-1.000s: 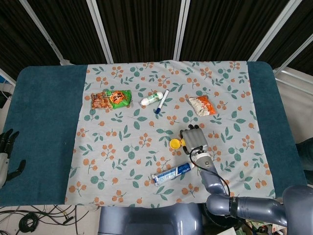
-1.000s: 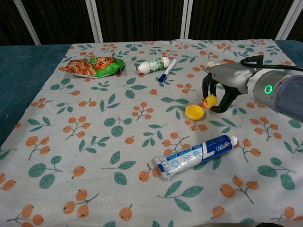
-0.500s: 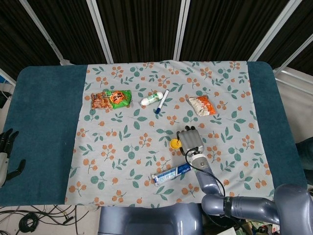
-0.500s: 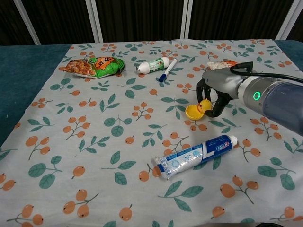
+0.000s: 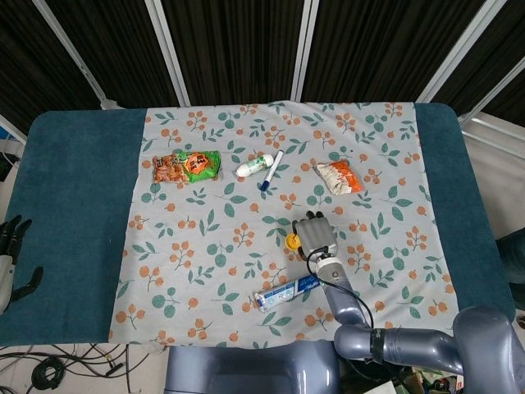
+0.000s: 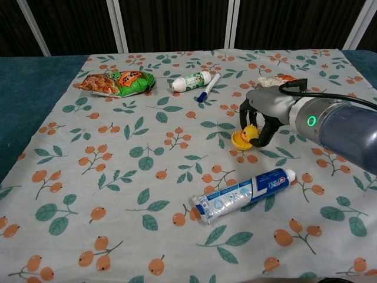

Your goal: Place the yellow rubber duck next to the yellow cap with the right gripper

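My right hand hangs over the middle-right of the floral cloth, fingers curled down around the yellow rubber duck, which it holds. The yellow cap lies on the cloth directly under and just left of the duck, partly covered by it in the chest view. From the head view the hand partly hides the duck. My left hand hangs in the air at the far left table edge, off the cloth, fingers spread and holding nothing.
A toothpaste tube lies in front of the right hand. A snack bag, a small white bottle and a pen lie toward the back. Another packet sits behind the hand.
My right hand has carried the duck leftward, from just right of the cap to over the cap's edge. The left hand has not moved.
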{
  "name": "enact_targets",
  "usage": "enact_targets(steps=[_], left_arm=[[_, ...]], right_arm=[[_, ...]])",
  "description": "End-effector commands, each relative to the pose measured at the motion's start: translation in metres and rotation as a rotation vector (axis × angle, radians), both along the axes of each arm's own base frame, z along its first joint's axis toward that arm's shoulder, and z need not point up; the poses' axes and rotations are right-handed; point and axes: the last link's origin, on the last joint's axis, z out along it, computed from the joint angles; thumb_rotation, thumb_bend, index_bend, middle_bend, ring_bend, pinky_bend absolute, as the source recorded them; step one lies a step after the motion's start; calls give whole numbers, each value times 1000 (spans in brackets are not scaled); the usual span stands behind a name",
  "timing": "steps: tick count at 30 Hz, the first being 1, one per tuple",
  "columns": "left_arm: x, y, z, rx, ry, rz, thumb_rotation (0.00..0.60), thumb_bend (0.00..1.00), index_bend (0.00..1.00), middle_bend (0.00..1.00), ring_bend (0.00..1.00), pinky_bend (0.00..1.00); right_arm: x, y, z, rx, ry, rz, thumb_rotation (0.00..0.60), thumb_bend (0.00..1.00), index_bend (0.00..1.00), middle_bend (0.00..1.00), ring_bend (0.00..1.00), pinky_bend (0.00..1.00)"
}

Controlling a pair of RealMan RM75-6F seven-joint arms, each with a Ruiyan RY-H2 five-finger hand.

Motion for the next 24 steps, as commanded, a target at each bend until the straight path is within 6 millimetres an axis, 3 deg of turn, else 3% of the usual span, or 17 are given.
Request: enact_targets(steps=[1,9,16,24], left_arm=[[0,0,0,0,1,0,600,379,0,0,0,0],[0,0,0,0,2,-1,600,379,0,0,0,0],[0,0,0,0,1,0,600,378,0,0,0,0],[0,0,0,1,1,0,600,379,0,0,0,0]], right_arm=[[1,0,0,-2,0,3,600,352,462,419,168,196],[4,2,-4,11,4,10,600,314,442,387,157,196],[4,3,-6,32,15,9,600,156,255,236,83,195],[7,3,-1,31,-9,9,600,147,206,179,73,195]])
